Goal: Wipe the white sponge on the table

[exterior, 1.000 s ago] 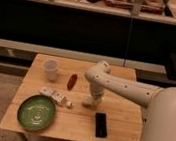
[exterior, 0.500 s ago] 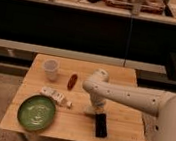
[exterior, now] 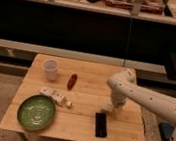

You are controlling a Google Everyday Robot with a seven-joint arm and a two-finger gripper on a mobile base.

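The light wooden table [exterior: 79, 127] fills the middle of the camera view. My white arm reaches in from the right and bends down to the tabletop. My gripper [exterior: 109, 105] points down at the table's right half, just above the black phone [exterior: 101, 124]. A small off-white block, the white sponge [exterior: 105, 109], sits at the gripper's tip, pressed on the wood. The gripper is shut on it.
A green plate [exterior: 36, 112] lies at the front left. A white-labelled bottle lies beside it. A white cup [exterior: 50, 69] and a red object [exterior: 72, 81] stand at the back left. A dark bench runs behind the table.
My gripper has slid to the right across the tabletop with the sponge under it, from near the table's middle to above the phone. The other objects have not moved.
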